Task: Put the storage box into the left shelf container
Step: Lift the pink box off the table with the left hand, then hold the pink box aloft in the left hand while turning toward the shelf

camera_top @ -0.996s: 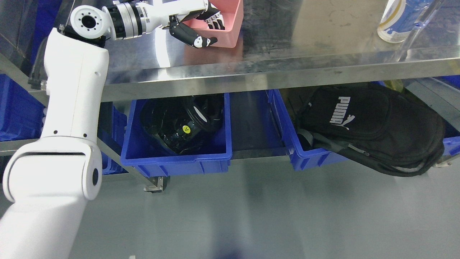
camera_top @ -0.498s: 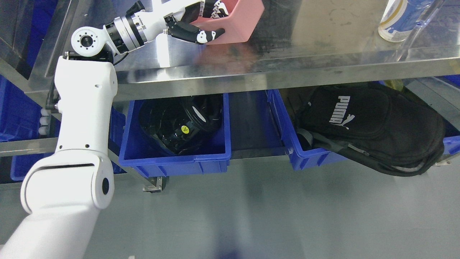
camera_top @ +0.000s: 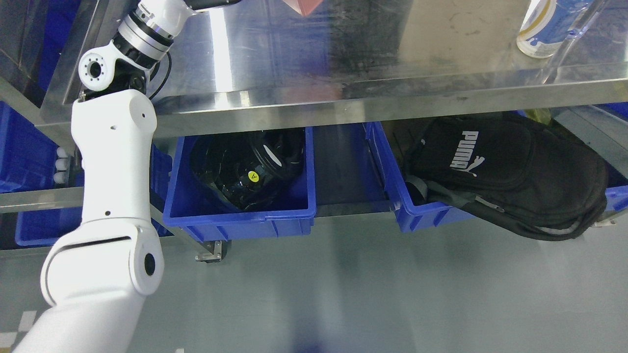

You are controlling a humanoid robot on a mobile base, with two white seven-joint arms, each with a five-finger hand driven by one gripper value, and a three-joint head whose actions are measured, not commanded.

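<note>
The pink storage box (camera_top: 305, 6) has risen nearly out of view, orientation unclear; left hand's grip hidden.

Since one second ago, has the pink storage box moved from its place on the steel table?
Yes. The pink storage box has gone up and away from the steel table; only its corner shows at the picture's top edge.
</note>
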